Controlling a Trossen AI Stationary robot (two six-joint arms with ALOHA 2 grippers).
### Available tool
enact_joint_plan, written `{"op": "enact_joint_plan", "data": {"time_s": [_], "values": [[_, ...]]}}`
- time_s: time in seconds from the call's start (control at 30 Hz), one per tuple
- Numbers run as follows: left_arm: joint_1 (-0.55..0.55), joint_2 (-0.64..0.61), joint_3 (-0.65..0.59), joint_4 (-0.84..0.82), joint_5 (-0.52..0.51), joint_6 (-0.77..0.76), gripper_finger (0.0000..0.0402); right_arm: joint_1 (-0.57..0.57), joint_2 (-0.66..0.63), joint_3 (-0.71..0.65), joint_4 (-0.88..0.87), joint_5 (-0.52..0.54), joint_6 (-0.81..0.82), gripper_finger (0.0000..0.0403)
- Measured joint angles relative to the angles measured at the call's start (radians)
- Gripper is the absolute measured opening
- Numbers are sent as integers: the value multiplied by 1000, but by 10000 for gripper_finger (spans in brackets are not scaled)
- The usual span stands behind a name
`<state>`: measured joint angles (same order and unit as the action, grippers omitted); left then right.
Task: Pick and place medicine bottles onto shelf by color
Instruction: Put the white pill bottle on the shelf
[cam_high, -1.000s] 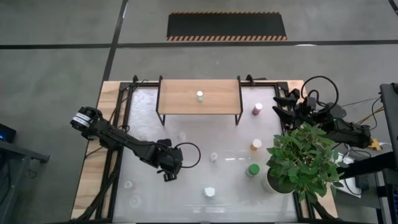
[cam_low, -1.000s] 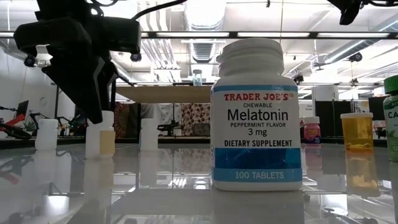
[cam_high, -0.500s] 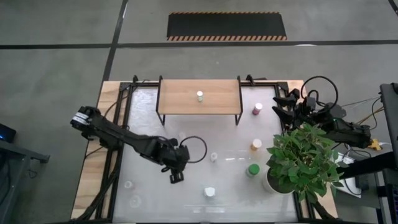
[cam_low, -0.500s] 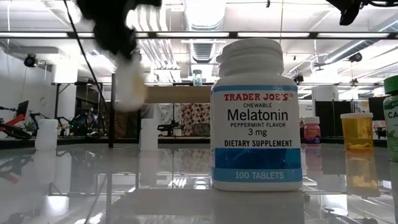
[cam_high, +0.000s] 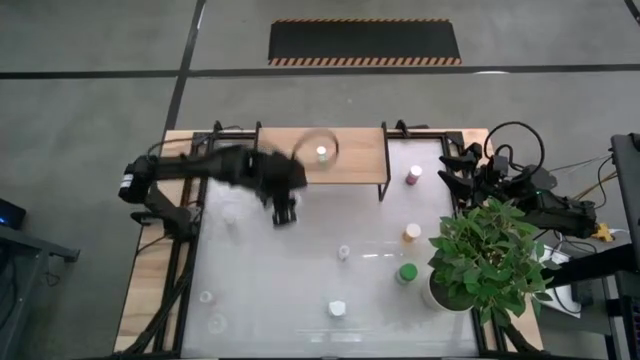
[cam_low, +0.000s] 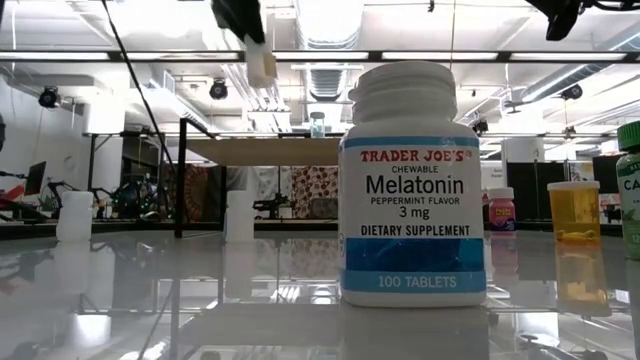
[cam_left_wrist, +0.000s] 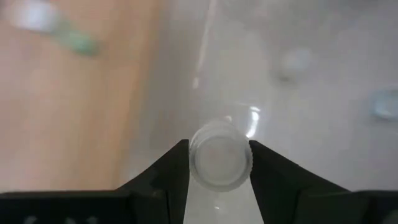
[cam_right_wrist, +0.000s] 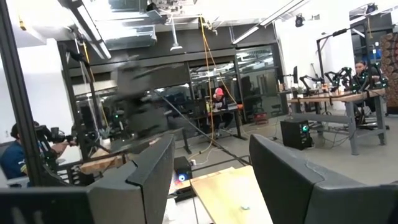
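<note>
My left gripper (cam_high: 284, 211) is shut on a small pale bottle (cam_low: 262, 66), high above the table just in front of the shelf's (cam_high: 350, 165) near left part. The light-wood shelf stands on black legs at the table's far side, with one white-capped bottle (cam_high: 321, 154) on its board. Other bottles stand on the table: pink-maroon (cam_high: 414, 177), orange (cam_high: 412, 233), green (cam_high: 406, 273) and a white one (cam_high: 337, 309). My right gripper (cam_right_wrist: 208, 177) is open and empty at the table's far right corner. My left gripper pinches the pale bottle between its two fingers (cam_left_wrist: 171, 171), one on each side of its upper part by the cap (cam_left_wrist: 217, 160). The fingers point down from above. The bottle hangs below them, slightly tilted, lifted clear of the table.
A potted green plant (cam_high: 485, 258) stands at the right edge, near the green and orange bottles. A large Melatonin bottle (cam_low: 412, 185) stands at the near edge. Small clear and white bottles (cam_high: 343, 253) (cam_high: 206, 296) dot the middle and near left.
My left gripper has lifted the pale bottle off the table's middle left, risen high and swung fast toward the far edge, up to the shelf's near left side. The bottle has stayed in the hold.
</note>
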<state>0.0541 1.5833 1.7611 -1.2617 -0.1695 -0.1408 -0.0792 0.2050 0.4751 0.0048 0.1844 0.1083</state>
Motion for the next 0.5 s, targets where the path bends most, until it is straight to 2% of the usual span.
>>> {"op": "enact_joint_plan", "data": {"time_s": [0.17,0.3,0.5], "values": [[239,0,26,-3,-2,160,127,0,0,0,0,0,6,201],[424,1,13,-5,2,178,127,0,0,0,0,0,5,201],[583,2,-14,18,16,181,127,0,0,0,0,0,-1,201]]}}
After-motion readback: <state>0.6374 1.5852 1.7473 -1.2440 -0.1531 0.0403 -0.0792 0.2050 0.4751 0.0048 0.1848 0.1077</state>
